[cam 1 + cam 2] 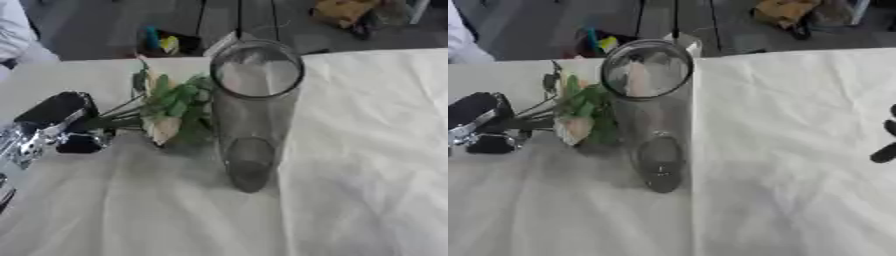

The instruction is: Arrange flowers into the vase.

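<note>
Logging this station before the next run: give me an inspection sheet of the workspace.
Surface: table under a wrinkled white cloth.
Job's things: clear glass vase upright, empty; flowers beside it, not yet in.
Clutter: nothing seen on the cloth.
Hands: left hand curled round the flower stems; right hand only dark fingertips at the right edge.
Cables: nothing seen.
Surroundings: dark floor with coloured items beyond the table.

You will find no readable text, label, brand, number or sign anywhere in either eye view: nothing legible on the clear glass vase [254, 115] standing near the middle of the table [367, 150], nothing on the white cloth covering it, and nothing on the blurred coloured objects on the floor beyond the table's far edge.
</note>
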`<state>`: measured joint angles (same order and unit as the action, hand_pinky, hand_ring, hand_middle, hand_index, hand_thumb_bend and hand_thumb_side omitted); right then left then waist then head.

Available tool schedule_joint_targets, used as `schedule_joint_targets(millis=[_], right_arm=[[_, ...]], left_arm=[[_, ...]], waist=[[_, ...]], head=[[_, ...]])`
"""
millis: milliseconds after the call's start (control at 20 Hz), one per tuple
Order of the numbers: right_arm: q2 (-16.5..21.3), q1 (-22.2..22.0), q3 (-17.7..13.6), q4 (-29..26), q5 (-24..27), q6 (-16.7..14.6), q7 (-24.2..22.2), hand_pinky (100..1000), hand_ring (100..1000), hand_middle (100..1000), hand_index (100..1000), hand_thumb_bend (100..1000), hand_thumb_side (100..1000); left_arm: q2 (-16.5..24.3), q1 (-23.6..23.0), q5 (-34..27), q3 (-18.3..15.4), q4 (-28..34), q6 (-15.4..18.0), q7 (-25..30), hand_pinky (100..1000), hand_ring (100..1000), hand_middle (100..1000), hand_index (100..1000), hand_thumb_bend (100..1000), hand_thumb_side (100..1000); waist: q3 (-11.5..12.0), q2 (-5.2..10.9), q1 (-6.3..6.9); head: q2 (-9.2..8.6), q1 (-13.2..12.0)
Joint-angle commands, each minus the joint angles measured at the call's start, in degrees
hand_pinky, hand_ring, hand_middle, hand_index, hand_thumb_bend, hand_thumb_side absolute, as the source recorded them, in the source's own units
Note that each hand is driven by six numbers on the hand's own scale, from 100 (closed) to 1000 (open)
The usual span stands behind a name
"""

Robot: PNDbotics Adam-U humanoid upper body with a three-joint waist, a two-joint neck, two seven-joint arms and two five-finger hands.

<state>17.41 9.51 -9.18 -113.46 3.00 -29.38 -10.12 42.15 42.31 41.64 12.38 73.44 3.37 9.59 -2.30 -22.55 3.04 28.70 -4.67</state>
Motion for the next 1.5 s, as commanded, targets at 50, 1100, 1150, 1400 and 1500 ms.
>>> schedule_joint_targets(millis=[50,1100,1150,1400,1500], right_arm=[[1.1,0.0,-0.5,-1.1,0.5,-0.2,0.3,973,1000,537,916,100,1000],[1.6,-0.6,-1.1,-1.1,1.5,-0.3,1.4,964,1000,542,915,100,1000],[1.7,-0.6,-1.1,-1.1,1.6,-0.3,1.4,963,1000,543,915,100,1000],[2.1,-0.5,-0.9,-1.1,2.1,-0.1,1.4,962,999,545,915,100,1000],[2.2,-0.5,-0.9,-1.1,2.4,0.0,1.3,962,999,546,915,100,1000]], left_arm=[[3.1,0.5,-1.2,-1.9,1.7,-1.6,-1.0,100,100,100,100,100,372],[5.5,2.0,-26.4,-9.2,14.0,-12.2,-13.3,100,100,100,100,100,466],[5.3,2.4,-28.4,-9.4,14.6,-12.4,-14.4,100,100,100,100,100,470],[4.2,4.6,-40.9,-9.4,17.6,-14.1,-19.8,100,100,100,100,100,511],[3.9,5.5,-46.2,-9.2,18.5,-14.8,-20.9,100,100,100,100,100,529]], waist=[[0.2,2.47,-1.07],[1.3,4.17,-1.3],[1.3,4.27,-1.26],[1.2,4.84,-0.96],[1.2,5.06,-0.83]], head=[[0.26,0.1],[1.1,1.0],[1.18,1.1],[1.54,1.3],[1.65,1.3]])
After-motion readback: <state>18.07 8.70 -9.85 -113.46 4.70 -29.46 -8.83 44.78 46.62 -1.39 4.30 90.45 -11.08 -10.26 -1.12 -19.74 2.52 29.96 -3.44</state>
